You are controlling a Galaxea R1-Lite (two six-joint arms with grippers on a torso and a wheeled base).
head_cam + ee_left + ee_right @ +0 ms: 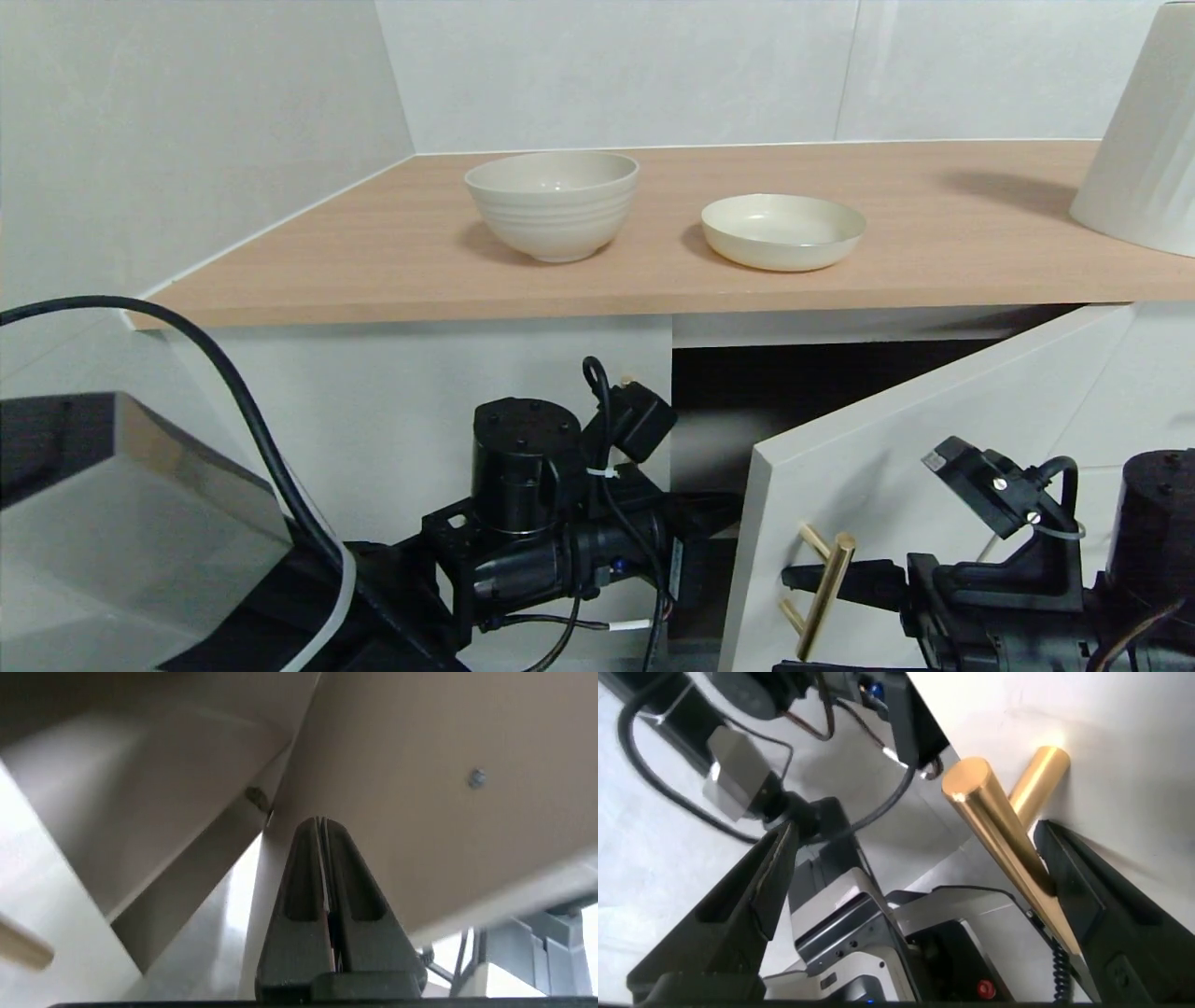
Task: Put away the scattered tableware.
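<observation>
A deep ribbed cream bowl [553, 205] and a shallow cream dish [782, 231] stand side by side on the wooden countertop [373, 271]. Below them the white cabinet door [878, 457] stands partly open. My right gripper [915, 831] is open, its fingers on either side of the door's brass handle [1008, 849], which lies close to one finger [1092, 905]. The same handle [822, 593] shows low in the head view. My left gripper [320, 831] is shut with nothing in it, pointing into the gap behind the door's inner face [439, 784].
A large white lampshade [1139, 140] stands at the counter's right end. Tiled walls close the counter at the back and left. The dark cabinet opening [803, 383] lies under the counter. A grey box-like surface [121, 523] sits low on the left.
</observation>
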